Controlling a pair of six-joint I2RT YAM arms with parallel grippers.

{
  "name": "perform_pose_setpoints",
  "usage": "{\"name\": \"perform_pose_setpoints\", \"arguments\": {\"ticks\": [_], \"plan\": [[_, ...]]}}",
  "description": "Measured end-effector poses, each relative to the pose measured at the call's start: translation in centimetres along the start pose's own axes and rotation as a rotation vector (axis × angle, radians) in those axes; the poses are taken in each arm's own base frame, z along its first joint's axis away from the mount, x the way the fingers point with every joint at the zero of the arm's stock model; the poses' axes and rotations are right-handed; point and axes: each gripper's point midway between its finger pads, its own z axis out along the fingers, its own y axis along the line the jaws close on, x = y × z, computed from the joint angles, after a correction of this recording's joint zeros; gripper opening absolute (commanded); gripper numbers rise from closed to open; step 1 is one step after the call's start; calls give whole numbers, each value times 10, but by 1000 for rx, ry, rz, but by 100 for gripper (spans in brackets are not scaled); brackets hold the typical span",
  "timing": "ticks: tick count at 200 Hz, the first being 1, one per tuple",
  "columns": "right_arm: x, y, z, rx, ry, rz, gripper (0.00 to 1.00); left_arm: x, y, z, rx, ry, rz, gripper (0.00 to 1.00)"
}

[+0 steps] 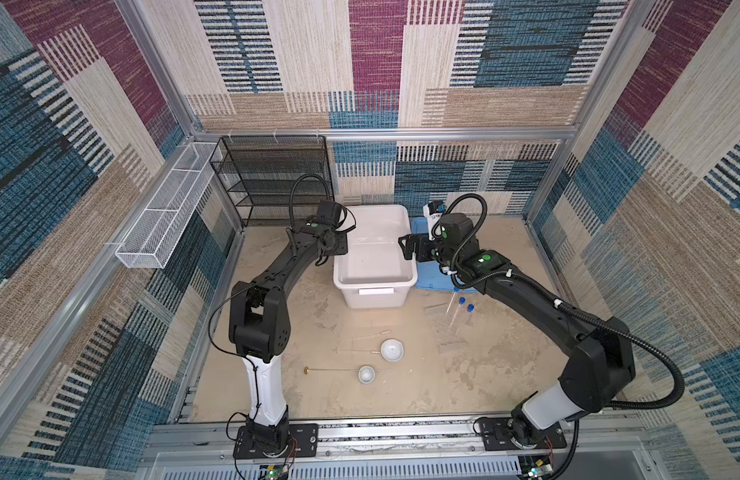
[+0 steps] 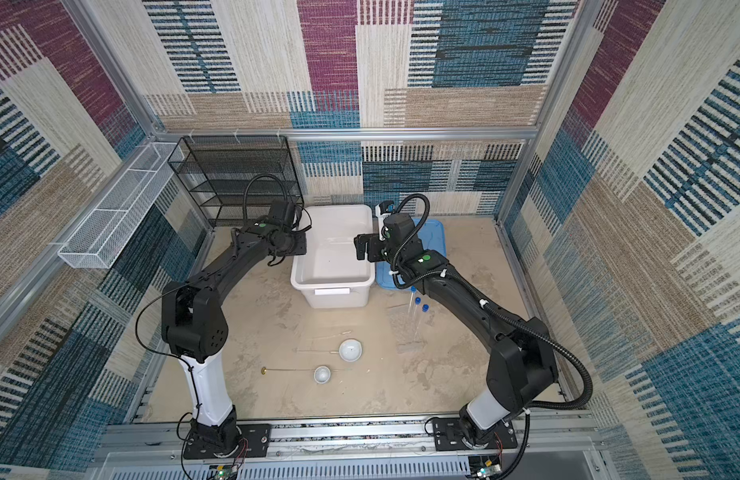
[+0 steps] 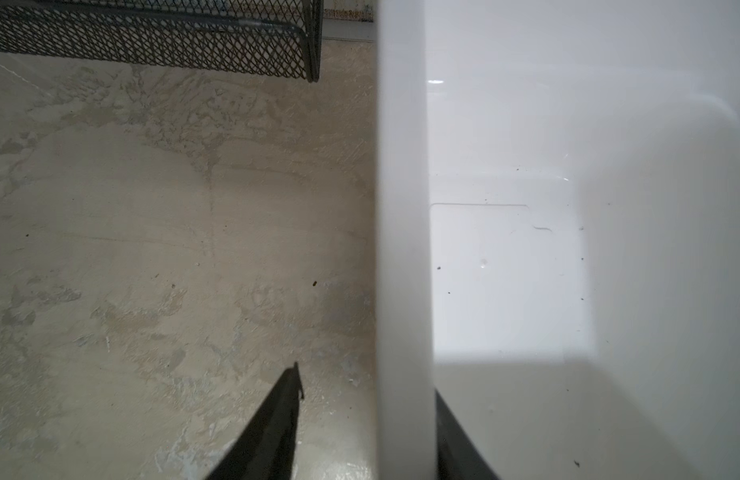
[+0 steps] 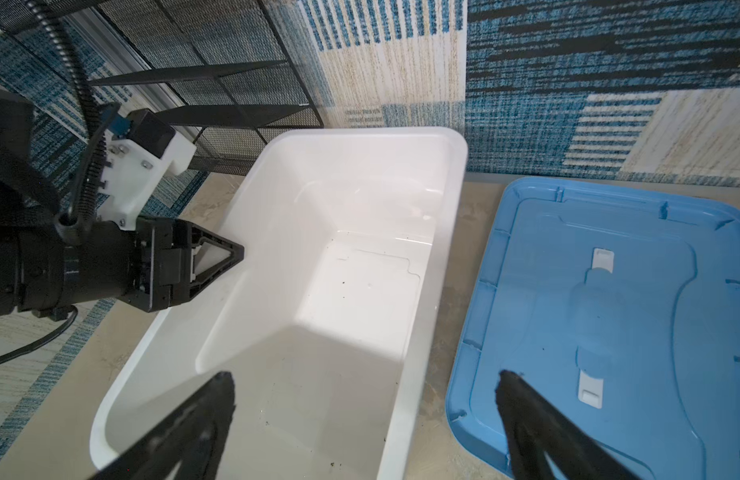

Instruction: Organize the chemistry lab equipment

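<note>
Left tool (image 3: 366, 380): jaws apart, astride the left wall of the white bin (image 1: 374, 286); one finger is inside, the outer finger stands clear of the wall, so it pinches nothing.
Right tool (image 4: 364, 386): spread wide over the bin's right wall, one finger above the bin's inside and one above the blue lid (image 4: 609, 291).
White bin: uncovered, at the back of the surface (image 1: 484, 374); only dark specks inside.
Blue lid: flat on the surface, just right of the bin.
Clear rack (image 1: 449, 332): in front of the lid, with the blue-capped tubes (image 1: 470, 308); whether they sit in its holes I cannot tell.
Larger bowl (image 1: 392, 349): front centre, bare white inside.
Smaller bowl (image 1: 366, 374): near it, apart, bare inside.
Brass-tipped rod (image 1: 331, 369): flat, reaching the smaller bowl.
Pipettes (image 1: 372, 333): loose beside the larger bowl.
</note>
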Motion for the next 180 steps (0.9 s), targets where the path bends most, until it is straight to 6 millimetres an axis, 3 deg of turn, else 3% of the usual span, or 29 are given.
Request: {"name": "perform_pose_setpoints", "arguments": {"ticks": [38,108,147,180], "plan": [[13,-2,5,-1,30,7,99,11,6,-13,-3,7,-15,17],[29,1,9,-37,63,34,99,44,26,-48,-27,-23,-122,16],[34,3,10,-58,71,42,99,71,52,-63,-74,-62,-242,17],[36,5,11,-69,78,50,99,76,65,-71,-96,-120,-312,20]]}}
